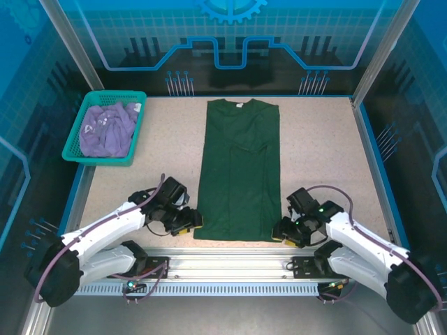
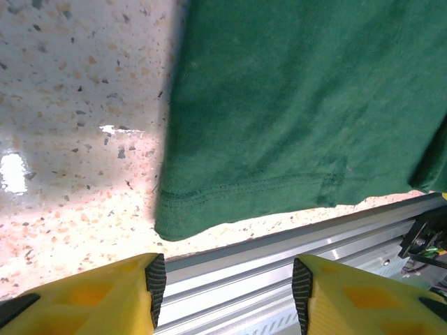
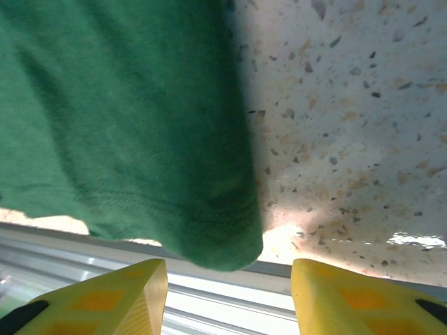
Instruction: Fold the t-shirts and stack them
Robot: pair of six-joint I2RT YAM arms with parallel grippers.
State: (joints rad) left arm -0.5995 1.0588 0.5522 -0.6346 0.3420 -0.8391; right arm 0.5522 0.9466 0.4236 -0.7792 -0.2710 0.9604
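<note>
Lying crumpled in the basket (image 1: 98, 160) at far left, the lavender t-shirt (image 1: 106, 129) looks untouched. The left gripper (image 1: 190, 222) and right gripper (image 1: 283, 230), jaws apart and empty, flank the near hem corners of the green t-shirt (image 1: 239, 167), a sleeves-in strip on the mid surface (image 1: 321, 153); crosswise folds, shirt 2 and stacking likely remain.

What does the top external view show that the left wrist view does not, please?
Top external adds the whole green t-shirt, the lavender t-shirt in the teal basket, and the right gripper. Left wrist adds the hem stitching and the left gripper open, nothing between its fingers. Both share the shirt's near left corner on the speckled table, beside the metal rail.
</note>
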